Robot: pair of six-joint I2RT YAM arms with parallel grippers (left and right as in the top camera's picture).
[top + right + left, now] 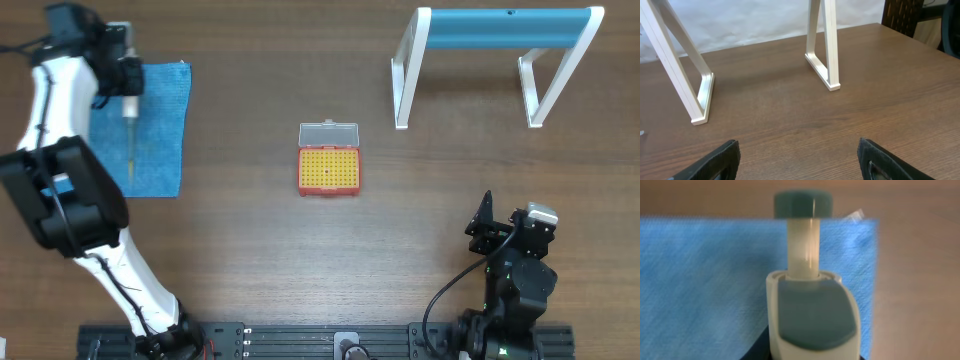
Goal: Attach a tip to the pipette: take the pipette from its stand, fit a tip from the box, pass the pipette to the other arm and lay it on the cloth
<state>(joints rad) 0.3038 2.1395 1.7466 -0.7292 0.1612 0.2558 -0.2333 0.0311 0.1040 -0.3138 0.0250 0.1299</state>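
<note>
My left gripper (pixel 122 78) is at the far left of the table, shut on the upper body of the white pipette (pixel 130 118). The pipette points toward the near edge over the blue cloth (pixel 160 140), with a thin yellowish tip (pixel 131 160) on its end. In the left wrist view the pipette's grey-green plunger and head (pixel 810 315) stand close up against the cloth (pixel 700 280). I cannot tell whether the pipette rests on the cloth or hangs just above it. My right gripper (pixel 488 226) is open and holds nothing, low at the near right, well away from the pipette.
The orange tip box (pixel 328 170) with its clear lid open sits mid-table. The white stand with a blue top bar (pixel 500 30) is at the far right; its legs (pixel 822 50) rise ahead of my right gripper (pixel 800 167). Bare wood lies between them.
</note>
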